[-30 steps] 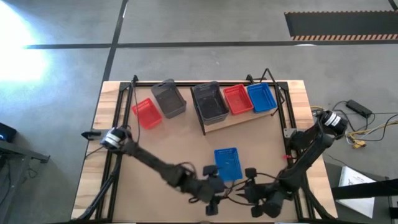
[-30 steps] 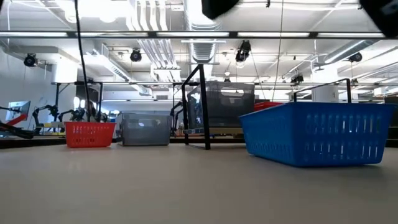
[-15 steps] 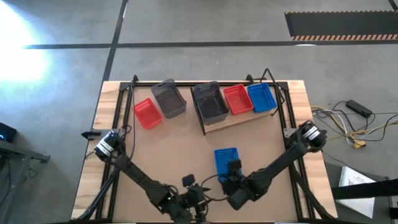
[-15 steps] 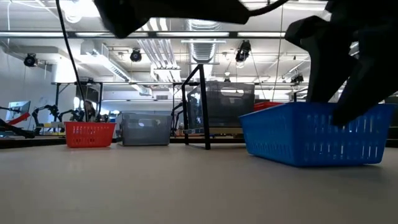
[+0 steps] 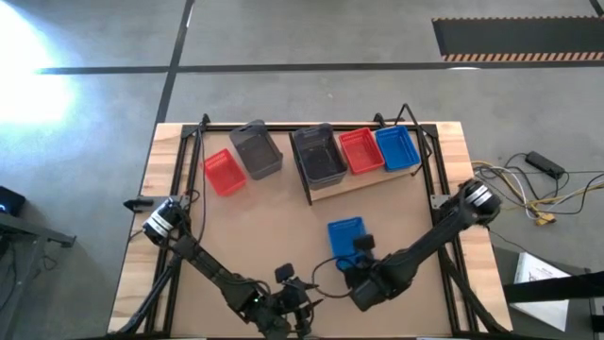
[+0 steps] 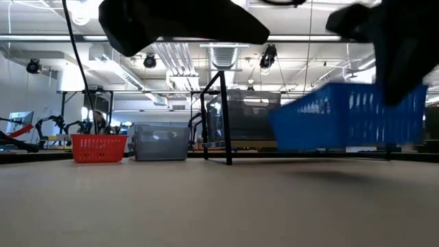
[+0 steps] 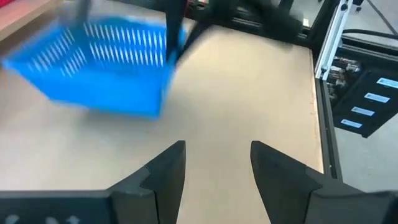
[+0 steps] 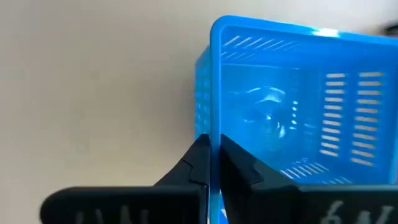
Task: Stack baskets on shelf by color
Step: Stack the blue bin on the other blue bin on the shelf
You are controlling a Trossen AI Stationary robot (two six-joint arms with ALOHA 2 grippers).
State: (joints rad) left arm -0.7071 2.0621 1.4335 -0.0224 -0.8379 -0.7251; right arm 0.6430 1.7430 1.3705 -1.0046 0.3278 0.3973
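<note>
A blue basket [image 5: 347, 236] [image 6: 350, 116] hangs above the table's near middle, with my right gripper [image 5: 357, 257] [image 8: 215, 163] shut on it. My left gripper [image 5: 294, 300] [image 7: 217, 163] stands open near the front edge, facing the blue basket [image 7: 99, 68] with nothing between its fingers. The shelf [image 5: 349, 185] at the back carries a dark grey basket [image 5: 318, 156], a red basket [image 5: 360, 150] and a blue basket [image 5: 396, 147] side by side. My right gripper pinches the blue basket's near end wall [image 8: 214, 118] at its rim, one finger inside the basket and one outside. The fingers come steeply from above. The basket is lifted clear of the table, opening up and slightly tilted.
A red basket [image 5: 223, 172] and a dark grey basket [image 5: 257, 149] stand on the table at the back left, beside the shelf. Black frame rails run along the table's left and right edges. Bare tabletop lies between the shelf and the lifted basket.
My right gripper has come from the near right onto the blue basket, taken hold of its near wall and lifted it clear of the table. My left gripper has drawn back from beside the basket toward the table's near left and sunk, staying open.
</note>
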